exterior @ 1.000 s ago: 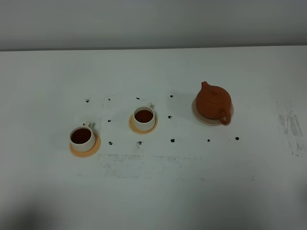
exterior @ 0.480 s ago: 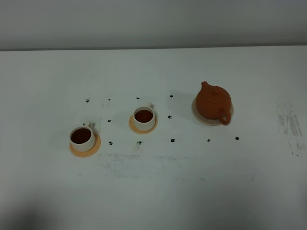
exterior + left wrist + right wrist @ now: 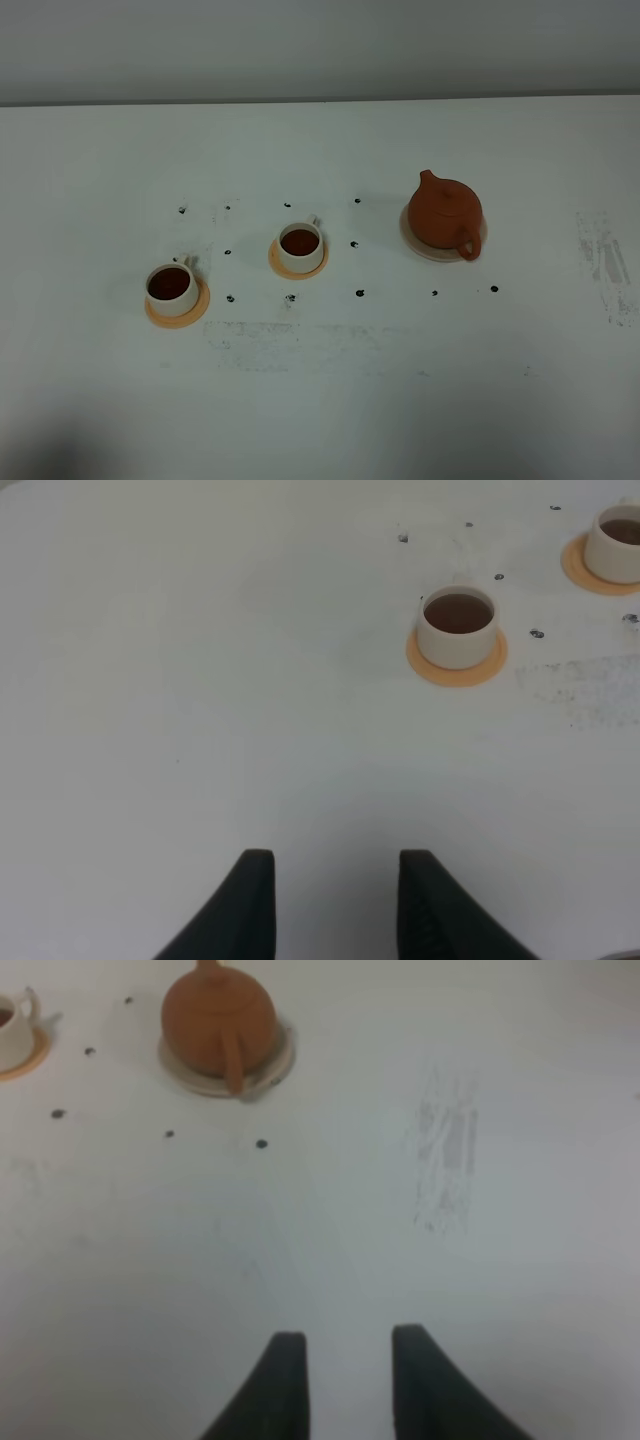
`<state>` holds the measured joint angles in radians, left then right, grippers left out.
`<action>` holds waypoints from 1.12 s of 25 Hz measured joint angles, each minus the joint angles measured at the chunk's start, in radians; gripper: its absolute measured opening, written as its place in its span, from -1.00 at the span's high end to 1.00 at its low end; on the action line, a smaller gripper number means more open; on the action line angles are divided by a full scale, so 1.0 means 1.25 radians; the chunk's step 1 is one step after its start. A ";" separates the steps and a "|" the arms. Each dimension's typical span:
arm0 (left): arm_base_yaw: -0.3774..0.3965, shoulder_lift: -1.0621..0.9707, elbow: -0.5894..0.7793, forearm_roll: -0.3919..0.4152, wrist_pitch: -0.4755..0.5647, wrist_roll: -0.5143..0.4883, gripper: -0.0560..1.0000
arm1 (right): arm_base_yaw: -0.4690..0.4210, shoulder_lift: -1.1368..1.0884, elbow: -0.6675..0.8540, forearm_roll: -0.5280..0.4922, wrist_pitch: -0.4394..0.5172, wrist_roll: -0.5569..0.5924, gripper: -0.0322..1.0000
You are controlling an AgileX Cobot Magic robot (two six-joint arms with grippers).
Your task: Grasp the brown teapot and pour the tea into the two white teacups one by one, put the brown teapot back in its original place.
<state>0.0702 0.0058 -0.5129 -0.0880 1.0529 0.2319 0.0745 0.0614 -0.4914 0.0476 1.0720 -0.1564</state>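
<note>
The squat, matte reddish-brown clay teapot (image 3: 218, 1018) sits on its pale round coaster (image 3: 272, 1063), well ahead of the right gripper (image 3: 348, 1380), whose empty fingers stand slightly parted. Only the left wrist view shows the left gripper (image 3: 336, 905); its empty fingers also show a gap, and a cream-white cylindrical teacup (image 3: 457, 628) of dark tea lies far beyond.

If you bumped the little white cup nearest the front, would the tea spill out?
Probably. The cup looks filled with tea close to its rim, so a nudge would likely slosh it. It sits loose on an orange saucer, so it might also slide.

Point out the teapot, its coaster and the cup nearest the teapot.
teapot (image 3: 444, 212): exterior high view, on its round body.
coaster (image 3: 481, 239): exterior high view, on its bare rim.
cup nearest the teapot (image 3: 300, 259): exterior high view, on its white wall.
</note>
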 joint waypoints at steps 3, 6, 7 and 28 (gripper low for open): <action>0.000 0.000 0.000 0.000 0.000 0.000 0.31 | -0.023 -0.010 0.000 0.001 0.001 -0.001 0.54; 0.000 0.000 0.000 0.000 0.000 0.000 0.31 | -0.035 -0.016 0.000 0.001 0.001 -0.002 0.54; 0.000 0.000 0.000 0.000 0.000 0.000 0.31 | -0.036 -0.018 0.000 0.001 0.001 -0.002 0.54; -0.077 -0.009 0.000 0.000 0.001 0.000 0.31 | -0.036 -0.054 0.000 0.018 0.001 -0.002 0.54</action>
<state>-0.0262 -0.0060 -0.5129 -0.0880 1.0539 0.2319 0.0297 -0.0059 -0.4914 0.0706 1.0731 -0.1586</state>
